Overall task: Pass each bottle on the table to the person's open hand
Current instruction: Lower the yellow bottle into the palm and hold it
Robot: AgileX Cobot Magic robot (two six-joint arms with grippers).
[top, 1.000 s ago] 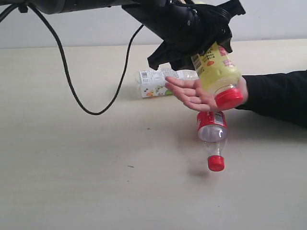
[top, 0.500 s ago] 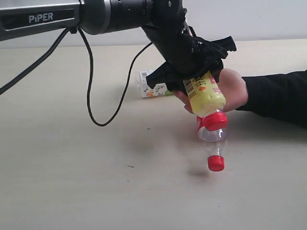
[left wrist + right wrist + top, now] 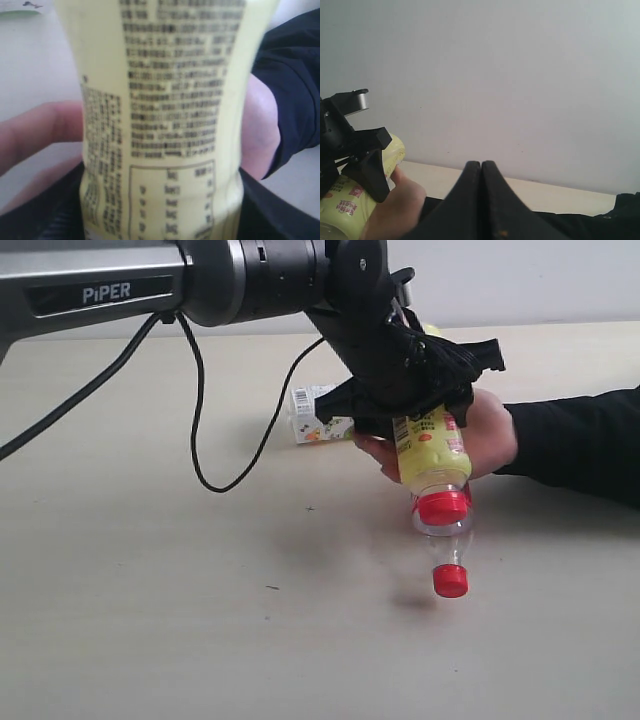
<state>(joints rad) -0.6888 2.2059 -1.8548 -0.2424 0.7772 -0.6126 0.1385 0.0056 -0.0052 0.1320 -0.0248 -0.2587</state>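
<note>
One red-capped yellow plastic bottle (image 3: 430,450), cap tilted down, sits grasped in the left arm's black fingers (image 3: 45,222), lying against the person's bare open hand (image 3: 492,435) at right; right fingers (image 3: 470,200) clenched, empty.

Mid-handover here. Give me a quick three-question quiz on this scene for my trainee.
1. True or false: the left gripper is shut on the yellow bottle.
2. What lies on the table near the person's hand? A) red-capped clear bottle B) mug C) spoon
3. Fill in: the jaws of the right gripper are ____.
Key: 1 true; 2 A; 3 shut.
</note>
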